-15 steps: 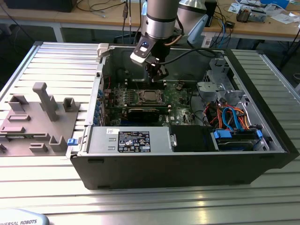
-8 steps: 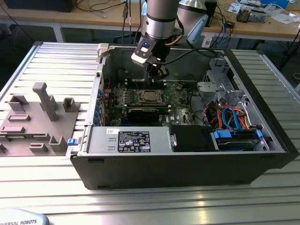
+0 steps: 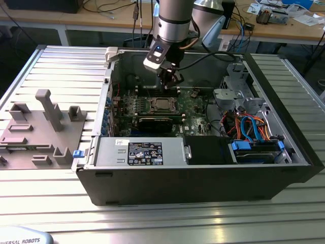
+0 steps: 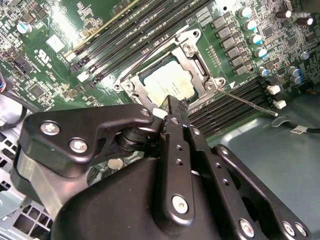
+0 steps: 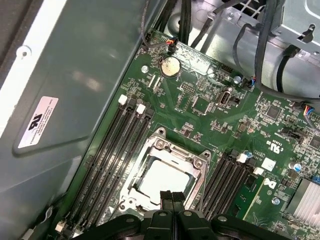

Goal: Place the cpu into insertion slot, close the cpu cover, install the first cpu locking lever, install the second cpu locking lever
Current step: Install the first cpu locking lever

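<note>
Beneath the gripper, clear air runs down to the cpu cover. Low memory slots flank it on either side. The case wall rises near, the drive cage well apart.

An open black computer case lies across the middle of the ribbed metal surface, with a grey fixture beside it toward the edge at the exterior view's left. Inside, a power supply lines one long wall, and blue and orange cables run beside a silver drive cage. In the first wrist view a coin battery sits apart from long black memory slots.
</note>
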{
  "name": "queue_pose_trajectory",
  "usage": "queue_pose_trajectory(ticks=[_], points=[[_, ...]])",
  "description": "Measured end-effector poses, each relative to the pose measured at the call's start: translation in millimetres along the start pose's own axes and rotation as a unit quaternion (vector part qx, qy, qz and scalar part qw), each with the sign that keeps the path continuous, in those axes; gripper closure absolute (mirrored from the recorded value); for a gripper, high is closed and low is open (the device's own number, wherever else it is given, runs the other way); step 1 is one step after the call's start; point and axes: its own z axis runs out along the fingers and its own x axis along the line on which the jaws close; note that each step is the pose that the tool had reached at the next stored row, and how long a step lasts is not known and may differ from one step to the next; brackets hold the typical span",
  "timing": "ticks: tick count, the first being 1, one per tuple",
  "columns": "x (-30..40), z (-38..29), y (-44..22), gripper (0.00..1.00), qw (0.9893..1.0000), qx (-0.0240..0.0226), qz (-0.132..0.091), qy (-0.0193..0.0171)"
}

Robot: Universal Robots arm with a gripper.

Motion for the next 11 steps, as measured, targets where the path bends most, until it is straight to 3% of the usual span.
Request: queue_pose_trajectory(ticks=[11], points=[[0.0, 0.0, 0.0, 0.89, 0.9997, -0.0002, -0.024, -0.0006]])
